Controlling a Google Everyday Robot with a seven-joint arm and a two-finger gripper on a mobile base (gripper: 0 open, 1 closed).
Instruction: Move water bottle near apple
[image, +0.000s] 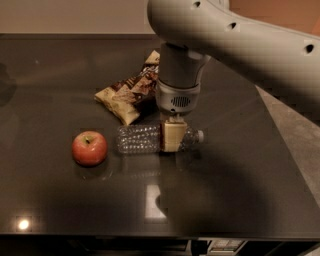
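Camera view has the bottle (137, 139) lying on its side on the dark surface (60, 75), its cap (199, 135) pointing to 3 o'clock and its base to 9 o'clock. The apple (89, 148) stands just beyond that base with a narrow gap between them. The arm (235, 40) comes down from 1 o'clock and sets the claw (173, 136) over the bottle's neck end, opening around it with one tan finger across the near side, and a bag (131, 95) lies at 12 o'clock from the bottle, close behind it.
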